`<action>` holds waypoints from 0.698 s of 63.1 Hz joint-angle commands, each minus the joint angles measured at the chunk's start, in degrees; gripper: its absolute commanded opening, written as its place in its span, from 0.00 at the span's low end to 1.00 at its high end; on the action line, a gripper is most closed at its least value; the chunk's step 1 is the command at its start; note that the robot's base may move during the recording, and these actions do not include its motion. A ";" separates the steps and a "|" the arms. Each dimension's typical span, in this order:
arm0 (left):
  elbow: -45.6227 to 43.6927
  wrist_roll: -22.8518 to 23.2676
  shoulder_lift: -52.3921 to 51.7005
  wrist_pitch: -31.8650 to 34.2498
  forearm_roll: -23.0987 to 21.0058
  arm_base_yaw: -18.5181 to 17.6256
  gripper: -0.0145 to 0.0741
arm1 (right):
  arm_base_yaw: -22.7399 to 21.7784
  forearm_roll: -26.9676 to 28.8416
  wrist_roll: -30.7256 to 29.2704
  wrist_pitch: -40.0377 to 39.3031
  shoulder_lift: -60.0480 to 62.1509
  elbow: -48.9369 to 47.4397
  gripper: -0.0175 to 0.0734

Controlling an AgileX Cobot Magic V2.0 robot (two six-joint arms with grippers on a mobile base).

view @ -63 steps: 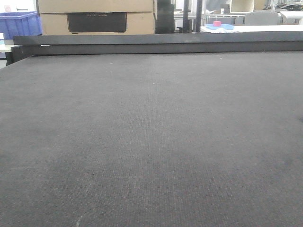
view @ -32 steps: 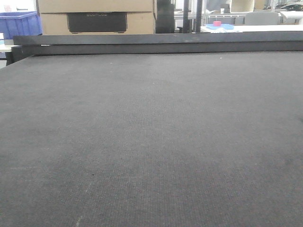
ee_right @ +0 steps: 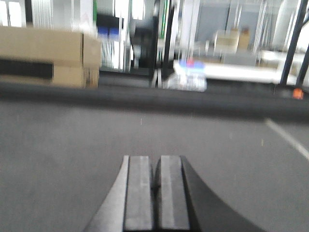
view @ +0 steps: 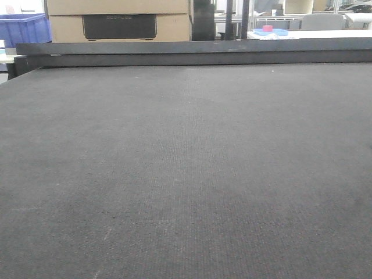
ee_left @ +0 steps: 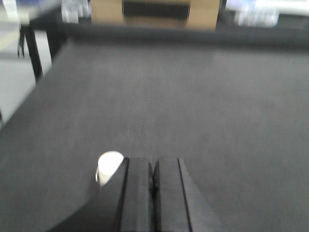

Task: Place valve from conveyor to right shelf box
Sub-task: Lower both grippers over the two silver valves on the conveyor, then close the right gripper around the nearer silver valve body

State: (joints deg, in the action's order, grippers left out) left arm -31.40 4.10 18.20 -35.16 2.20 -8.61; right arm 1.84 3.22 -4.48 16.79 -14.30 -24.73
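The conveyor (view: pixel 186 174) filled the front view, bounded at its far edge by a black rail (view: pixel 192 53). The left gripper (ee_left: pixel 153 169) hovered over the belt, jaws pressed together on nothing. The right gripper (ee_right: pixel 156 166) was likewise closed and empty above the belt. The position of the valve could not be determined.

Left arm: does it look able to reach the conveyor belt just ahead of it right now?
Probably yes. The left end effector hangs shut, low over the conveyor. In the left wrist view only a white round-topped object stands on the stretch of belt ahead of it, so the way looks mostly free.
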 commanded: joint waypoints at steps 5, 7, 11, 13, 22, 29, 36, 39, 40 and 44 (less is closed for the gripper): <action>-9.69 -0.40 14.03 -9.19 -0.47 -0.26 0.04 | 0.15 0.11 -0.17 8.98 -11.70 -7.63 0.01; -12.16 -0.40 17.44 -11.84 -0.47 -0.26 0.04 | 0.15 0.11 -0.17 11.15 -14.57 -9.59 0.01; -16.89 -0.40 23.34 -16.48 -0.47 -0.26 0.04 | 0.15 0.11 -0.17 15.82 -19.70 -13.56 0.01; -18.63 -0.40 25.85 -18.78 -0.47 -0.26 0.04 | 0.15 0.11 -0.17 17.86 -21.97 -15.10 0.01; -25.87 -0.40 36.84 -21.65 -0.47 -0.26 0.04 | 0.15 0.11 -0.17 30.69 -33.07 -23.46 0.01; -29.09 -0.40 43.00 -20.98 -0.47 -0.26 0.04 | 0.15 0.11 -0.17 39.71 -40.55 -29.26 0.01; -31.60 -0.40 47.12 -20.67 -0.47 -0.26 0.04 | 0.15 0.11 -0.17 43.96 -45.96 -33.86 0.01; -32.60 -0.40 48.66 -20.34 -0.26 -0.12 0.04 | 0.15 0.26 -0.17 44.32 -47.94 -35.06 0.01; -32.90 -0.27 49.13 -20.34 -0.26 0.02 0.04 | 0.15 0.26 -0.17 44.59 -48.20 -35.23 0.01; -34.19 2.10 50.82 -21.83 -0.01 1.26 0.04 | 0.15 0.82 -0.17 45.47 -50.33 -36.65 0.01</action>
State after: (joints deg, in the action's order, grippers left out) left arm -63.82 4.41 67.23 -56.29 2.11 -8.48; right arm 1.84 3.80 -4.48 60.84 -62.42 -59.45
